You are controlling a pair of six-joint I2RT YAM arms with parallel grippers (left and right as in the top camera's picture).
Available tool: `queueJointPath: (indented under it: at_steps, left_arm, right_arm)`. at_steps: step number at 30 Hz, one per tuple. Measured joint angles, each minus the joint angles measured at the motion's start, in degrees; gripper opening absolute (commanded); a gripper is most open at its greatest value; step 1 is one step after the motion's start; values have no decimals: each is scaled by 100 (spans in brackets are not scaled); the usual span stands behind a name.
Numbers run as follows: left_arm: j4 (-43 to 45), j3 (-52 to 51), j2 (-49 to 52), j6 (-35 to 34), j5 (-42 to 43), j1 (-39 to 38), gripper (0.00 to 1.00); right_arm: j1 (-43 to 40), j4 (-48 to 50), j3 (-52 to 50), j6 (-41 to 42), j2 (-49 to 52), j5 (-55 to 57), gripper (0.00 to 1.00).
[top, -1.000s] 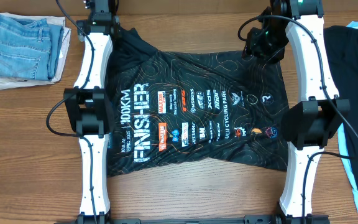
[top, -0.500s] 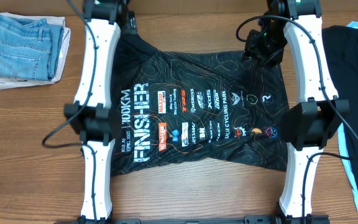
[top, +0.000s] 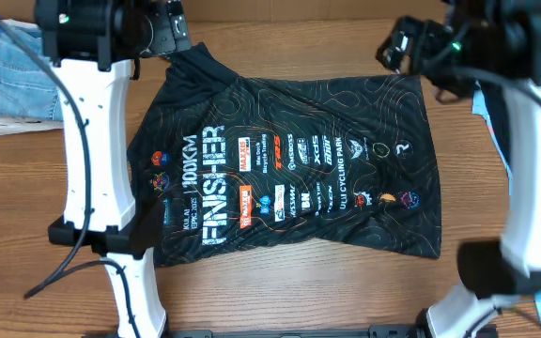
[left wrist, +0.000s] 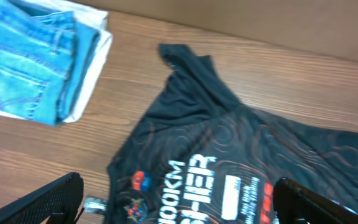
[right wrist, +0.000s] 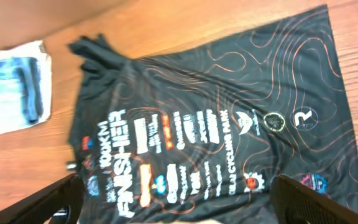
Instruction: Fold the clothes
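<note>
The black sports shirt (top: 289, 169) with orange contour lines and white "FINISHER" lettering lies spread flat on the wooden table, with one sleeve bunched at the far left corner (top: 191, 61). My left gripper (top: 165, 33) is open and empty, raised above that sleeve. In the left wrist view the shirt (left wrist: 241, 149) lies well below the open jaws (left wrist: 179, 208). My right gripper (top: 402, 47) is open and empty, raised above the shirt's far right corner. The right wrist view shows nearly the whole shirt (right wrist: 210, 124) under its spread jaws (right wrist: 179, 205).
Folded light-blue jeans (top: 7, 75) lie on a white cloth at the far left, and also show in the left wrist view (left wrist: 23, 62) and the right wrist view (right wrist: 14, 87). A dark garment (top: 494, 141) lies at the right edge, mostly hidden by the right arm.
Both arms have risen toward the camera and swung outward, uncovering the shirt's sides. The shirt has not moved.
</note>
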Motion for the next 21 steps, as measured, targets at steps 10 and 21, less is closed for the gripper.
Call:
queueJointPath:
  at_steps: [10, 21]
  left_arm:
    - [17, -2085, -1923, -31, 640, 0, 100]
    - [55, -6677, -4365, -1084, 745, -39, 100]
  right_arm:
    - [11, -15, -2444, -2, -1797, 192, 100]
    - [11, 496, -4723, 4, -2017, 284, 100]
